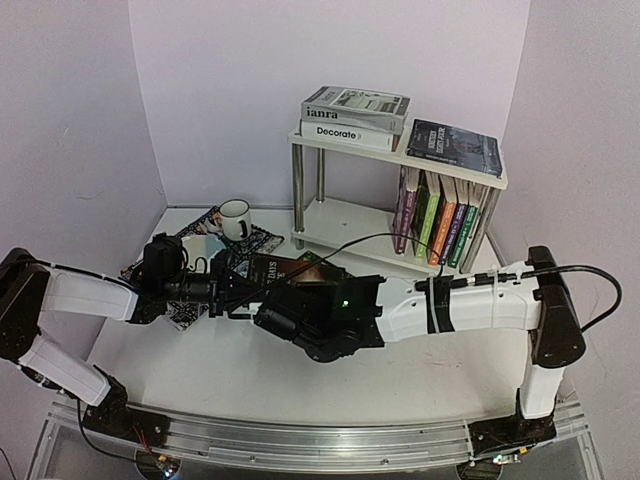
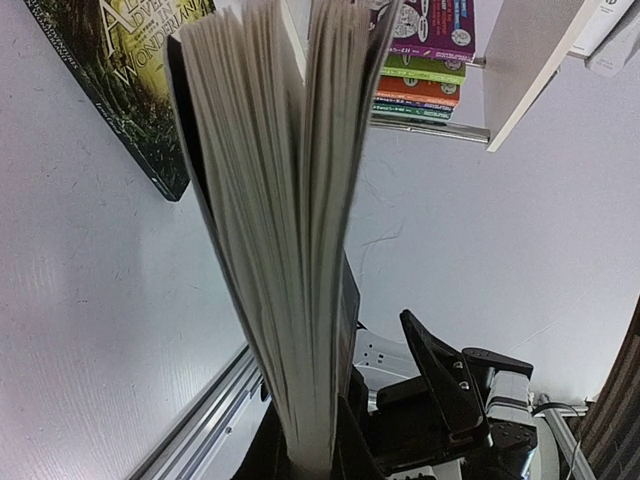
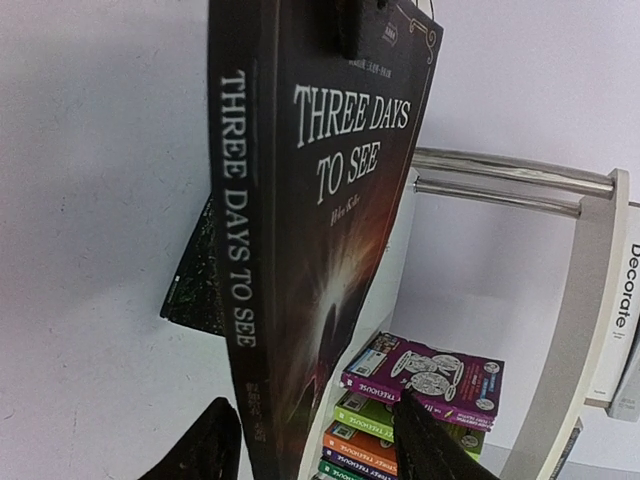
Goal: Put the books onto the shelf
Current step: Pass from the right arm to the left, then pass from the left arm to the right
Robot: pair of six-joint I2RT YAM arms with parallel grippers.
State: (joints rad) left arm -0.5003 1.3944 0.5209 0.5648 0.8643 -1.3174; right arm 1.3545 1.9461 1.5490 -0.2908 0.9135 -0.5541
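Note:
A dark book titled "Three Days to See" point(image 3: 300, 200) is held off the table, and my left gripper point(image 2: 308, 462) is shut on its page edge point(image 2: 290, 250). In the top view this book point(image 1: 295, 268) sits between the two arms. My right gripper point(image 3: 320, 445) is open, with one finger point(image 3: 205, 445) on the spine side and the other finger point(image 3: 430, 440) on the cover side, both a little apart from the book. The shelf point(image 1: 395, 148) stands at the back right. Colourful books point(image 1: 440, 222) stand upright on its lower board. Another dark book point(image 2: 130, 80) lies on the table.
On the shelf's top board are a stack of two pale books point(image 1: 352, 118) and a dark book point(image 1: 455, 146). At the back left a white mug point(image 1: 235, 218) stands on a patterned placemat point(image 1: 200, 245). Walls close in the table at the back and both sides.

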